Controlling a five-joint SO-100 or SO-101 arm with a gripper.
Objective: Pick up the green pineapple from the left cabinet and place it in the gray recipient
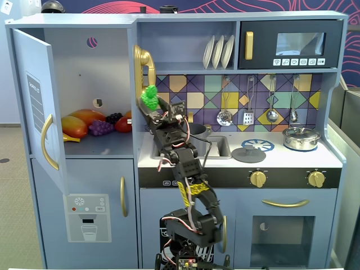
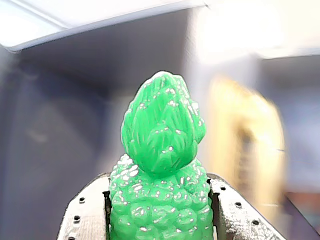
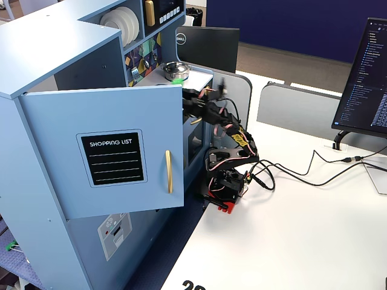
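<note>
My claw (image 2: 160,220) is clamped on the green pineapple (image 2: 161,165), both metal fingers (image 2: 85,220) pressed against the bumpy body, leafy crown pointing to twelve o'clock in the wrist view. In a fixed view from the front, the pineapple (image 1: 149,97) hangs in the air just outside the left cabinet (image 1: 84,84), right beside the gold telephone handset (image 1: 142,67) on the cabinet's dividing edge, and above the counter (image 1: 337,160). The cabinet door (image 1: 39,112) with its curved gold handle (image 1: 48,142) stands swung wide open at nine o'clock. On the shelf inside lie a mango-coloured fruit (image 1: 84,117), a banana (image 1: 76,135), a purple grape bunch (image 1: 101,127) and a red fruit (image 1: 124,124). At about four o'clock from the pineapple, the rim of the gray recipient (image 1: 197,130) peeps out behind my arm (image 1: 188,174), by the sink (image 1: 219,147); the rest of it is hidden. Farther toward three o'clock, a shiny steel lidded pot (image 1: 301,138) sits on the counter. In another fixed view from the side, the open door (image 3: 109,157) reads "SHOPPING LIST", and my base (image 3: 225,187) is fixed to a white tabletop (image 3: 290,241).
</note>
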